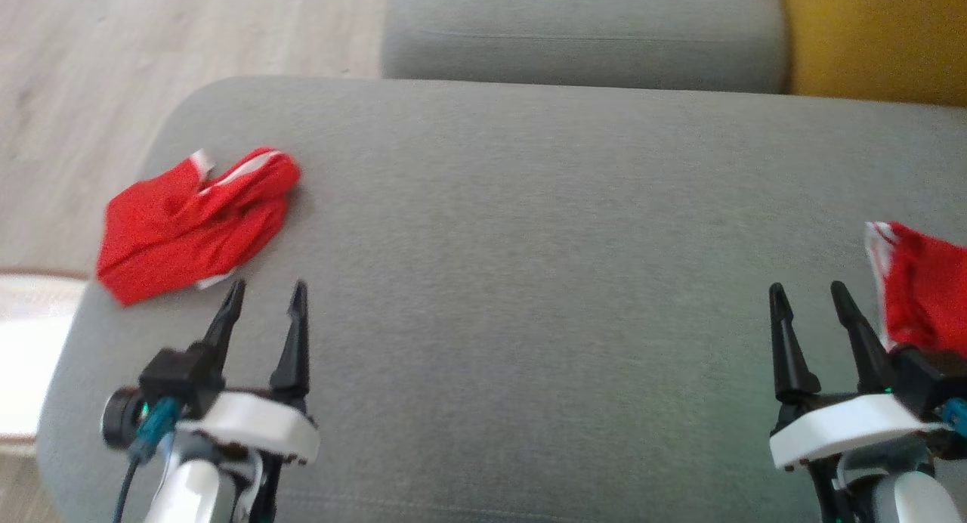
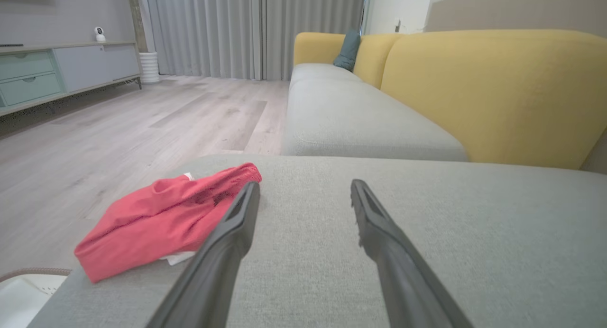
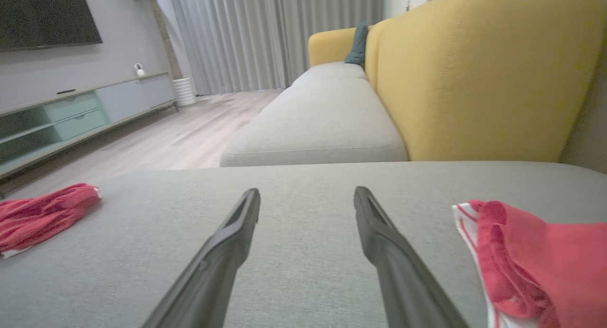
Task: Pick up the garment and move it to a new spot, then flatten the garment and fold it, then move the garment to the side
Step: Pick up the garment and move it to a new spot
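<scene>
Garment choice was your biggest risk: two red ones lay on the grey cushion point(image 1: 529, 243), the left garment point(image 1: 193, 224) bunched near the cushion's left edge and the right garment point(image 1: 925, 289) at the right border of the head view, partly cut off. Nothing in the views told which one the task meant, so you could have gone for the wrong one. Next came the floor point(image 1: 75, 92). The left garment sat close to the cushion's rounded edge, and by my judgement a dragging or half-made pinch could have pushed it over the side. It was doubled over itself in thick layers, so a shallow grasp might have taken only the top layer and let the rest trail or unroll as you lifted. A deep grasp might have dug the fingertips into the soft cushion. Your left gripper point(image 1: 268, 289) had its jaws wide apart with nothing between them, tips just short of the left garment's near edge. Your right gripper point(image 1: 807, 289) was likewise spread and empty, just beside the right garment, where a sideways swing could have snagged that cloth. No brand, label or writing could be read anywhere. The white trim point(image 1: 245, 169) on both garments was plain stripe, and a white patch point(image 2: 178, 258) under the left garment's near edge was too small to identify.
</scene>
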You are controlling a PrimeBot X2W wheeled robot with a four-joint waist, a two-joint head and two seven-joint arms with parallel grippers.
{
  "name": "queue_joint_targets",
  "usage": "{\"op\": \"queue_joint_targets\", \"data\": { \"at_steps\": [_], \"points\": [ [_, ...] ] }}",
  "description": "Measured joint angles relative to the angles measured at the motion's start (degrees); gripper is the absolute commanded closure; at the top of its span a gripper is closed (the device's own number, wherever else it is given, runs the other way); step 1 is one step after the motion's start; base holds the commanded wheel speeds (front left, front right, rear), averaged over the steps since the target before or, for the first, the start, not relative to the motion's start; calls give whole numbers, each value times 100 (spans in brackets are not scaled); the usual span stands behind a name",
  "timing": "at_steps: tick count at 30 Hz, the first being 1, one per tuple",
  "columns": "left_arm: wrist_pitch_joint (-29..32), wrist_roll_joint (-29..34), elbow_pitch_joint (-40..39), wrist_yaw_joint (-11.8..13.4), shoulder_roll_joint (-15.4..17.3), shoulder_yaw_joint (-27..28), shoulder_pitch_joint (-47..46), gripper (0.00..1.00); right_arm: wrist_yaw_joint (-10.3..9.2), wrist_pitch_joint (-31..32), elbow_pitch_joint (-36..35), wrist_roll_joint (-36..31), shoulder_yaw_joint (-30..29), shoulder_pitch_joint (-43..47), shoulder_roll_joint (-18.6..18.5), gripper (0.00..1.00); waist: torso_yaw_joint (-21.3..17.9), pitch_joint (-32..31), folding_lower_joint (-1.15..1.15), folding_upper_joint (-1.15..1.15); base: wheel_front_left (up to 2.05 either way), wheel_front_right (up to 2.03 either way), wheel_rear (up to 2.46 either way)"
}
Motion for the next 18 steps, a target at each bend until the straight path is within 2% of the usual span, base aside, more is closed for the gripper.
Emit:
{"op": "queue_joint_targets", "data": {
  "at_steps": [12, 18],
  "points": [
    [-100, 3, 434, -55, -151, -116, -539, 0, 0, 121, -252, -59, 58, 10, 3, 0, 1330, 53, 0, 0, 0, 0, 0],
    [-107, -4, 513, -57, -133, 41, -538, 0, 0, 164, -292, -57, 82, 10, 3, 0, 1817, 53, 0, 0, 0, 0, 0]
  ]
}}
